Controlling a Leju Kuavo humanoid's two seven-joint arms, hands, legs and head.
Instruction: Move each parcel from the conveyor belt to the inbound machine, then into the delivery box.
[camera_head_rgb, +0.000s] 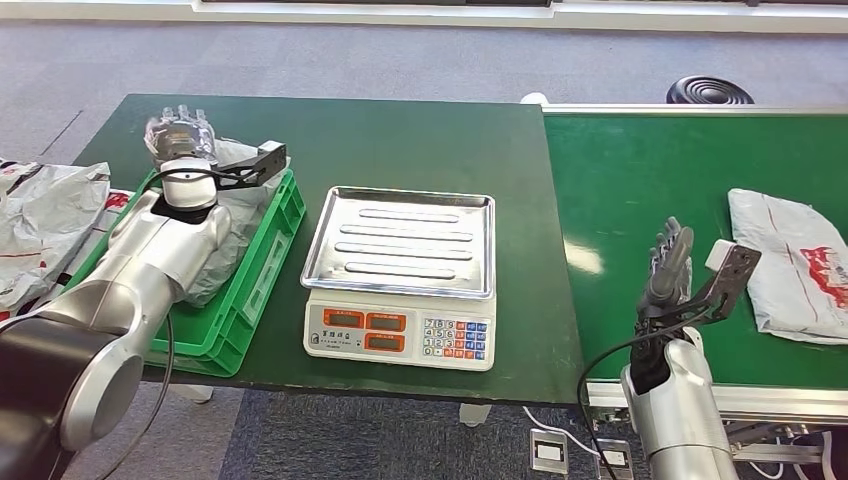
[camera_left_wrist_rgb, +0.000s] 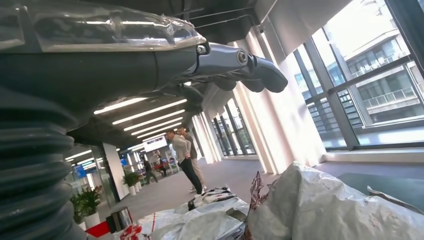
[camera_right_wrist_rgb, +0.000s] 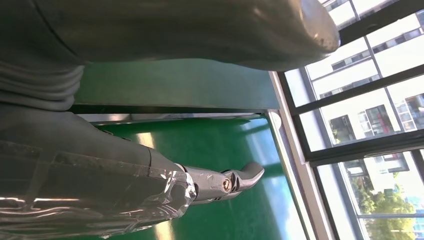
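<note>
Place: open-plan office hall set up as a parcel-sorting demo.
Evidence: grey carpet (camera_head_rgb: 400, 55), tall windows (camera_left_wrist_rgb: 370, 85), ceiling strip lights (camera_left_wrist_rgb: 145, 112), potted plants (camera_left_wrist_rgb: 87, 202), conveyor belt (camera_head_rgb: 640, 170), weighing scale (camera_head_rgb: 400, 275).

Glossy metal scale tray (camera_head_rgb: 400, 240); crinkled plastic parcel (camera_head_rgb: 795, 262); glossy belt (camera_head_rgb: 640, 180).
</note>
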